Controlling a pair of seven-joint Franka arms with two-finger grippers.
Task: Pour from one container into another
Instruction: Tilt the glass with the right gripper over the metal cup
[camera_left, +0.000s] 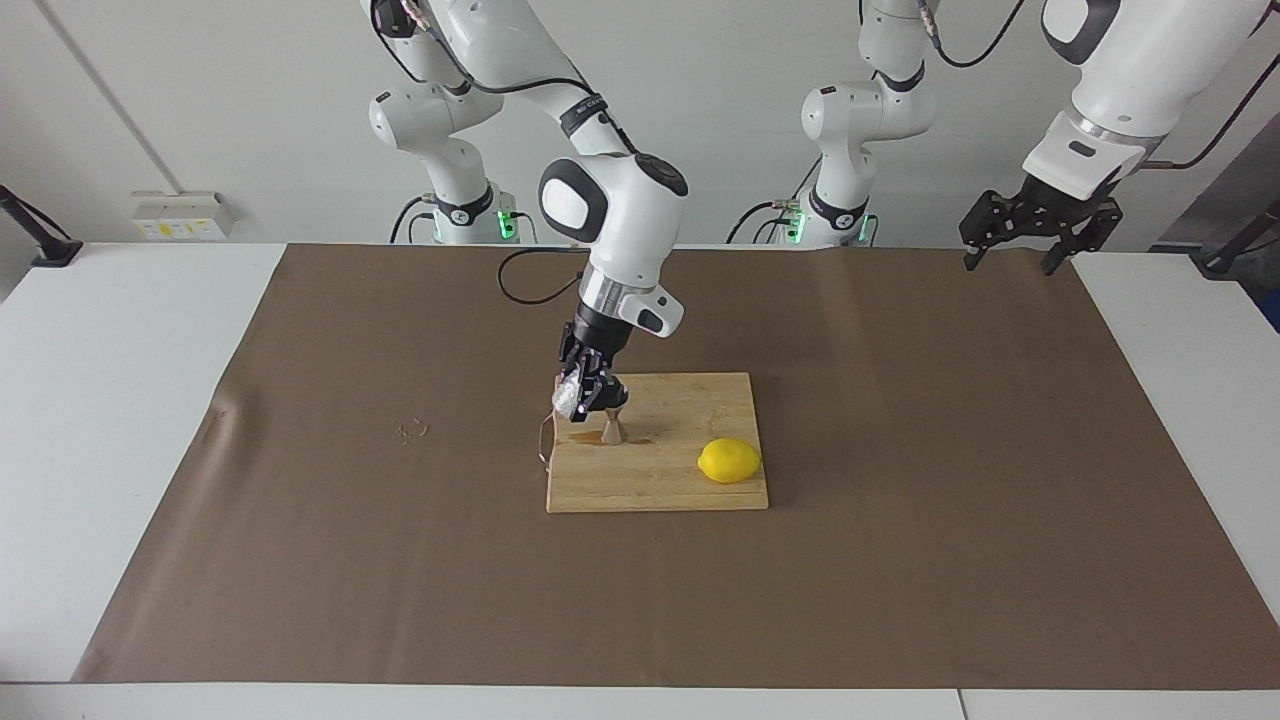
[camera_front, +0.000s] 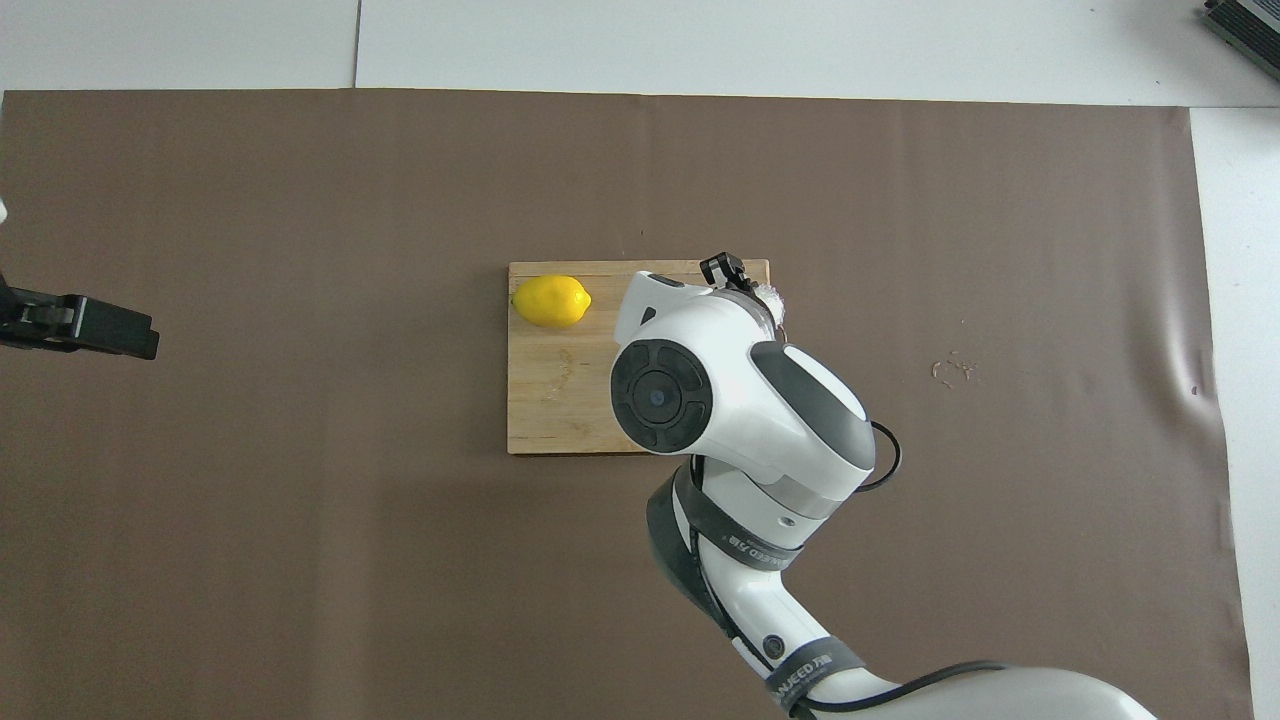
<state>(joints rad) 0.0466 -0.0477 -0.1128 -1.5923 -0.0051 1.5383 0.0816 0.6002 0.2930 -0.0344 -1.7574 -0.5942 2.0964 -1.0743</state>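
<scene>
Clear, crinkled whitish plastic cup (camera_left: 566, 397), tilted and clamped in the right gripper (camera_left: 585, 393), hangs over the edge of the wooden cutting board (camera_left: 680, 480) at the right arm's end. Just beside the cup, a shiny steel hourglass-shaped jigger (camera_left: 612, 424) stands upright on the board, toward that same end. A yellow lemon (camera_left: 729, 461) rests near the board's edge toward the left arm's end. The board lies on brown paper (camera_left: 900, 520) covering the table. The left gripper (camera_left: 1018, 245) waits, fingers apart, raised over the paper's side at the left arm's end.
</scene>
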